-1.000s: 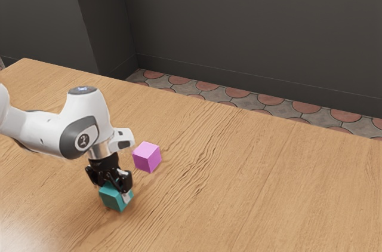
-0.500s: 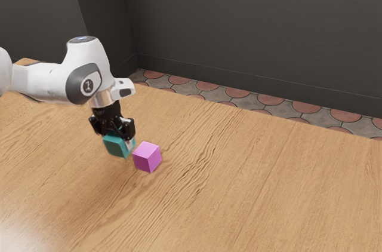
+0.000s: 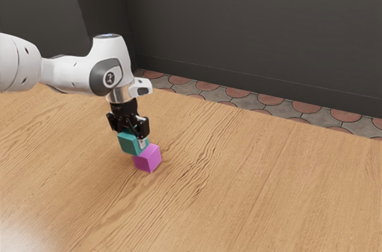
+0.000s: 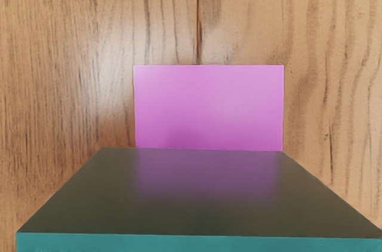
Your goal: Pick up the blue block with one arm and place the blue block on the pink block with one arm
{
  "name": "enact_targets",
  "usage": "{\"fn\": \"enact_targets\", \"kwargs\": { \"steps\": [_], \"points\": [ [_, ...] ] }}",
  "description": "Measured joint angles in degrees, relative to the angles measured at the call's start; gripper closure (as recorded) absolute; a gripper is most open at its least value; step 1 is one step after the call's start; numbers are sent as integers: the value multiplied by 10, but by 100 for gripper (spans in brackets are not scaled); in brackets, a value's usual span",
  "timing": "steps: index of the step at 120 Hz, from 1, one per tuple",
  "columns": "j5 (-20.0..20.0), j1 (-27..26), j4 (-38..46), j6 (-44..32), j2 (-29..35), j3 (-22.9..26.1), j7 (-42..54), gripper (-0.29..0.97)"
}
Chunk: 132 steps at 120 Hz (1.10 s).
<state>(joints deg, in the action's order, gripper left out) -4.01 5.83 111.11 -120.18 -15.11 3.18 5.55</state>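
My black gripper is shut on the teal-blue block and holds it in the air. The pink block rests on the wooden table just below it, a little toward the exterior view's right. The held block overlaps the pink block's upper left corner in the exterior view. From the wrist camera the teal block looms dark and large under my hand, and the pink block lies flat on the wood just past it, partly covered by it.
The wooden table stretches wide around the two blocks. Behind its far edge are a tiled floor and dark walls.
My arm has lifted the teal block off the table and carried it toward the exterior view's right and away from the camera, from beside the pink block to just above it.
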Motion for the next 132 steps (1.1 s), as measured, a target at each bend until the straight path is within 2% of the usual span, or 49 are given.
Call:
{"fn": "enact_targets", "kwargs": {
  "steps": [60, 78, 98, 113, 132],
  "points": [
    [-4, -4, -50, 4, -48, 3, 23, 30],
    [-7, -4, -51, 4, -49, 3, 29, 16],
    [-10, -4, -52, 4, -49, 3, 35, 7],
    [-11, -5, -50, 5, -34, 3, 38, 4],
    [-11, -5, -44, 24, 38, 3, 42, 2]
  ]
}}
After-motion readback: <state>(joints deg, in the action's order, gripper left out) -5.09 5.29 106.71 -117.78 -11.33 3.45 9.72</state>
